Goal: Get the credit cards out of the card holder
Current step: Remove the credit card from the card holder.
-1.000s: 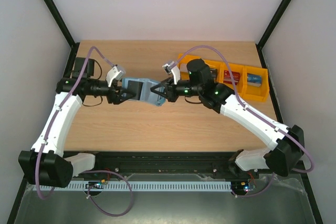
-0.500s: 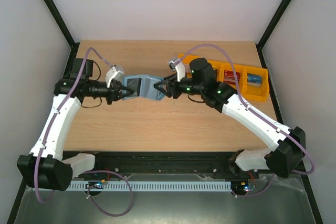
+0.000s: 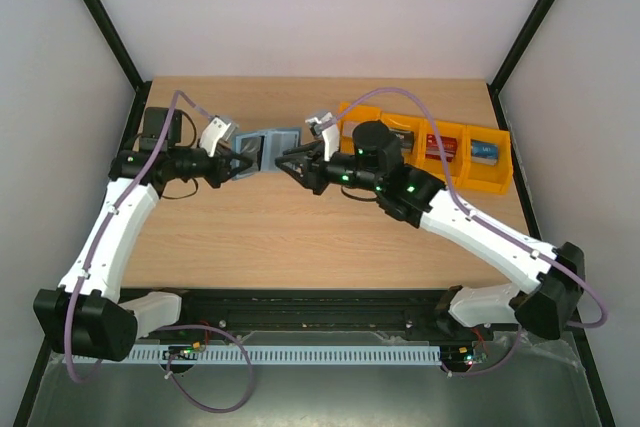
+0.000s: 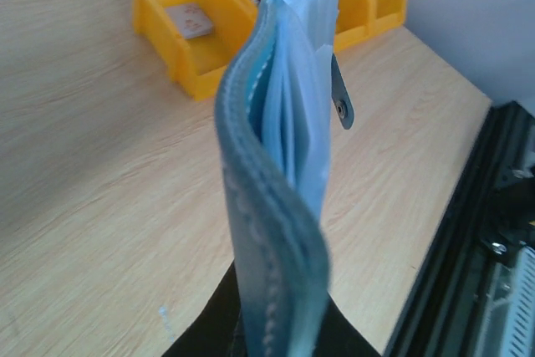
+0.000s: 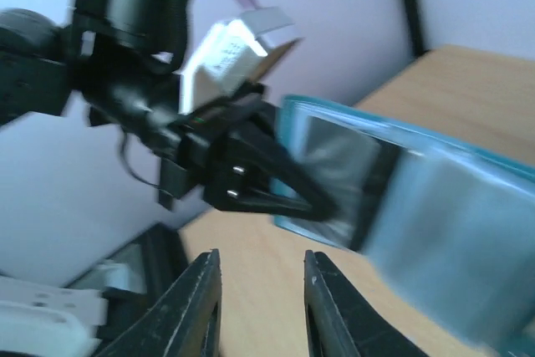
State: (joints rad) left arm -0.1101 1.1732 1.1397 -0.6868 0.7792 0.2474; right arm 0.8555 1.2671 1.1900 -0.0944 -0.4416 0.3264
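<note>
— Left hand (image 3: pixel 239 162)?
— Clamped on the holder (image 3: pixel 268 147), held over the tabletop (image 3: pixel 300 237). Right hand (image 3: pixel 291 163) part-open, empty, beside it.
— Progress?
— Several cards (image 3: pixel 441 147) lie in bins (image 3: pixel 490 185); any left inside, can't tell.

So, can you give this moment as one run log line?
left hand: shut on card holder, held above table | right hand: open, empty, near card holder | grey card: in orange bin

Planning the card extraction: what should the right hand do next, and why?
Probably ease the right hand forward to the card holder for a card: its jaws stand open and empty just short, while the left hand pinches the holder above the table.
</note>
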